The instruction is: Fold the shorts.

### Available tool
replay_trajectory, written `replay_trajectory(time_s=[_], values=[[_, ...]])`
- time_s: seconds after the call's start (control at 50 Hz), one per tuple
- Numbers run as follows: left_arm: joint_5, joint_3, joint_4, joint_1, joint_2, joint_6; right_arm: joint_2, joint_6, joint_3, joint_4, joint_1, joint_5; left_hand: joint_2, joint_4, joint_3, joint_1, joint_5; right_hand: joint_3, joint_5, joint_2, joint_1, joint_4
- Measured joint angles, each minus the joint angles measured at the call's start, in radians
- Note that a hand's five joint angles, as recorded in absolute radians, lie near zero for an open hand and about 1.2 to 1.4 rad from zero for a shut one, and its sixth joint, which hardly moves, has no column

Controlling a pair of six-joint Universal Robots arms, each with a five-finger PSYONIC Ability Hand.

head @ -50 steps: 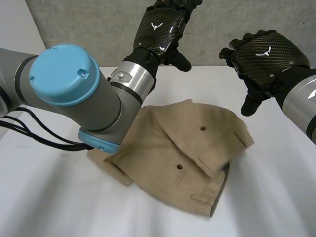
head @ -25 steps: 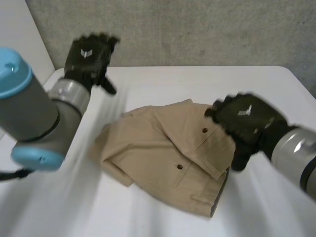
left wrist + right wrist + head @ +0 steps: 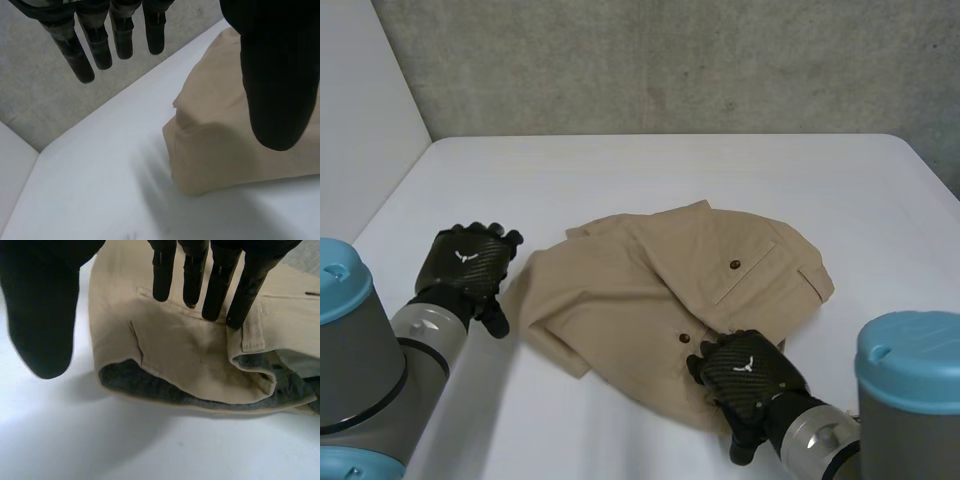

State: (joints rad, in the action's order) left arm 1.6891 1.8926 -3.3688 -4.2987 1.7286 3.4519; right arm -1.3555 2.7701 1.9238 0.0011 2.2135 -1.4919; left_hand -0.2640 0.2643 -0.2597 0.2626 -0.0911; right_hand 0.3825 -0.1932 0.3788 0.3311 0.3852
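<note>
Shorts (image 3: 640,290) part-folded on desk (image 3: 620,170). Left hand (image 3: 467,264) beside their edge, right hand (image 3: 745,372) over waistband; fingers of both open, empty. Likely next: pinch an edge, fold over.

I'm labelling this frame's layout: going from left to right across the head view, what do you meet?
left arm's blue cap → left hand → shorts → right arm's blue cap. The right hand overlaps the shorts' near edge, so it is left out of the order.
</note>
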Motion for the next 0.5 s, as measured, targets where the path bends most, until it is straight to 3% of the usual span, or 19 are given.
replay_trajectory(time_s=[0.18,0.2,0.22,0.24,0.26,0.38,0.5], values=[[-0.010,-0.002,0.001,-0.017,0.010,-0.079,0.075,-0.021,0.010,-0.130,0.017,-0.087,-0.020,0.022,-0.019,0.020,-0.024,0.110,-0.101,0.120,0.100,0.106],[-0.011,-0.002,0.001,-0.019,0.011,-0.090,0.087,-0.030,0.011,-0.149,0.018,-0.104,-0.020,0.022,-0.019,0.021,-0.024,0.409,-0.374,0.418,0.372,0.405],[-0.012,-0.002,0.001,-0.019,0.012,-0.096,0.091,-0.035,0.011,-0.158,0.018,-0.111,-0.020,0.022,-0.019,0.021,-0.024,0.574,-0.523,0.606,0.496,0.570],[-0.013,-0.002,0.001,-0.020,0.013,-0.100,0.095,-0.040,0.011,-0.166,0.018,-0.117,-0.020,0.022,-0.019,0.021,-0.024,0.574,-0.523,0.606,0.496,0.570],[-0.014,-0.003,0.001,-0.020,0.014,-0.104,0.099,-0.047,0.012,-0.180,0.017,-0.125,-0.020,0.022,-0.019,0.021,-0.024,0.762,-0.728,0.777,0.637,0.764],[-0.015,-0.002,0.000,-0.020,0.015,-0.109,0.068,-0.065,0.017,-0.239,0.003,-0.143,-0.040,0.040,-0.041,0.037,-0.041,0.793,-0.772,0.796,0.644,0.802],[-0.017,0.000,0.001,-0.012,0.021,-0.110,-0.073,-0.061,0.022,-0.273,-0.017,-0.141,-0.088,0.089,-0.091,0.085,-0.093,0.793,-0.783,0.796,0.644,0.802]])
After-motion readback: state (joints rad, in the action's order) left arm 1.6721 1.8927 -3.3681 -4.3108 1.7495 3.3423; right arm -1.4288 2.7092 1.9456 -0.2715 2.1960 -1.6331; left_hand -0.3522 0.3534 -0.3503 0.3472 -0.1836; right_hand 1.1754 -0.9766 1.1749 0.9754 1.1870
